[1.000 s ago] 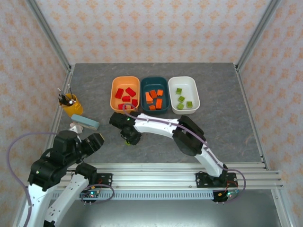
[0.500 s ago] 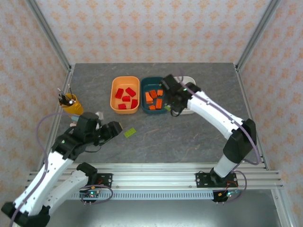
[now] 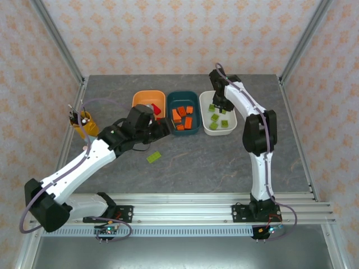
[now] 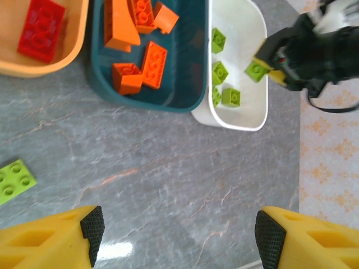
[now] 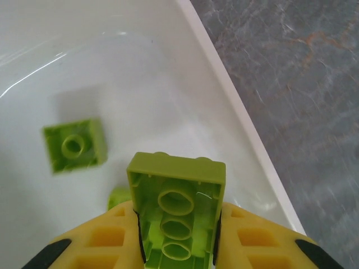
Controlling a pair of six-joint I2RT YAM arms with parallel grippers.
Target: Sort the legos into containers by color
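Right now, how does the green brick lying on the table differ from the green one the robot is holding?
The loose brick lies flat on the grey table, studs up, untouched; the held brick is clamped between the right arm's fingers. The loose brick sits outside every tub; the held brick hangs over the white tub, underside toward the wrist camera. Both are light green.

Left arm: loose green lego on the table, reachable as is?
Likely yes: the left gripper is open and empty, the loose green lego lies alone on bare table beside it, and the right gripper is off over the white tub.
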